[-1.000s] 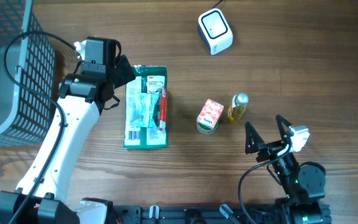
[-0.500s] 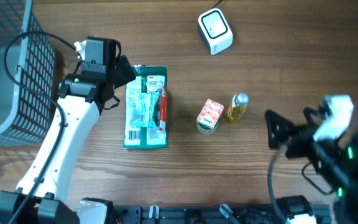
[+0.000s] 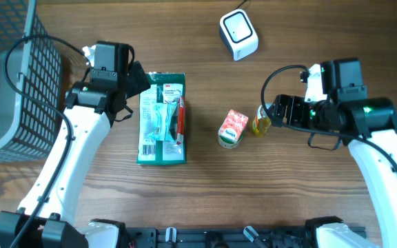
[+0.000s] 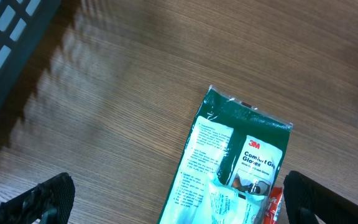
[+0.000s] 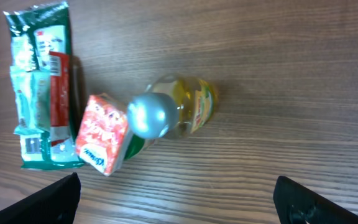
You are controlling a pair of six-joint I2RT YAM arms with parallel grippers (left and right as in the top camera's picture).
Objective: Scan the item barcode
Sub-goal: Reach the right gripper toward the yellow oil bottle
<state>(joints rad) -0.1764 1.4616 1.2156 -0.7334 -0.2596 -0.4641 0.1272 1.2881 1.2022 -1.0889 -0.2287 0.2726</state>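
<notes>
Showing scanner (image 3: pixel 238 34), ovhd cam only

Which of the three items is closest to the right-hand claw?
The silver-capped yellow bottle, just ahead of the right gripper; the red carton and green packet lie farther off.

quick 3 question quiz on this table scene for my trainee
1. True or false: the right gripper is shut on the bottle.
2. What lies closest to the bottle? A scanner, B red carton, C basket.
3. Fill in: the left gripper is nearest the ___.
Key: 1 false, it is open and holds nothing. 2 B. 3 green glove pack.
</notes>
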